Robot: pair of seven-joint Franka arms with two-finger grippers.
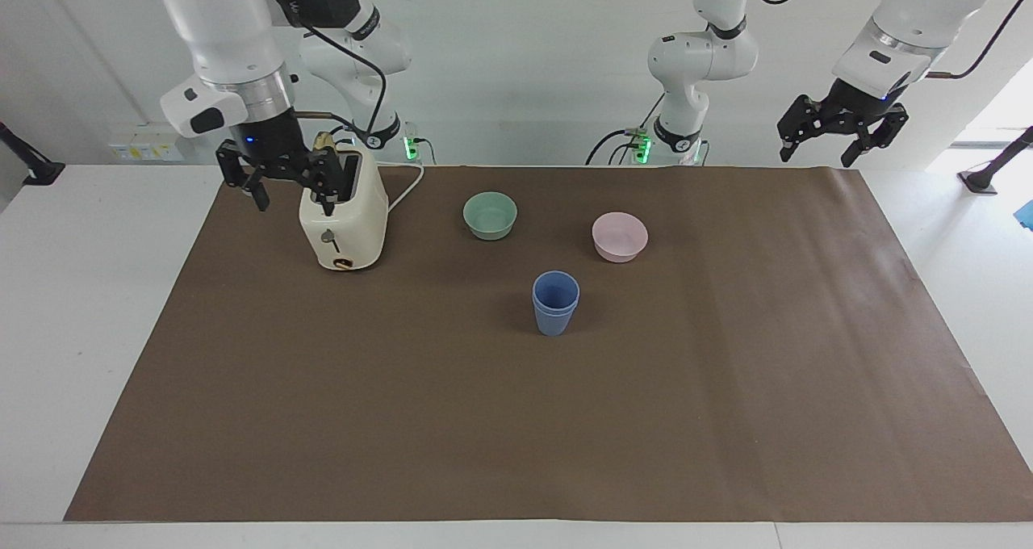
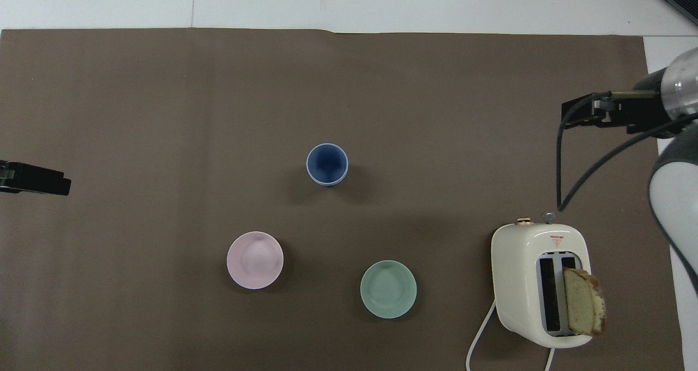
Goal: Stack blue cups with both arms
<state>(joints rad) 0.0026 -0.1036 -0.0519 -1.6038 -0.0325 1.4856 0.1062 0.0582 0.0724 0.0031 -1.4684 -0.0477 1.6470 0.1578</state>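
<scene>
Blue cups [image 1: 555, 302], matte blue, nested; paler blue along the rim. Brown paper sheet [image 1: 516, 420], plain, no pattern, over a white table [image 1: 81, 307]. Green bowl [image 1: 490, 215], pale mint, nearer the robots than the cups. Pink bowl [image 1: 619, 236], pale pink, beside the green one. Toaster [image 1: 343, 218], cream with a small red mark on top and dark slots, white cord; slice of bread [image 2: 584, 309] in it tan with a browner crust.

The two blue cups [image 1: 555, 303] [image 2: 327, 164] are nested, one inside the other, standing upright with the opening up. They stand near the middle of the brown tabletop cover.
</scene>
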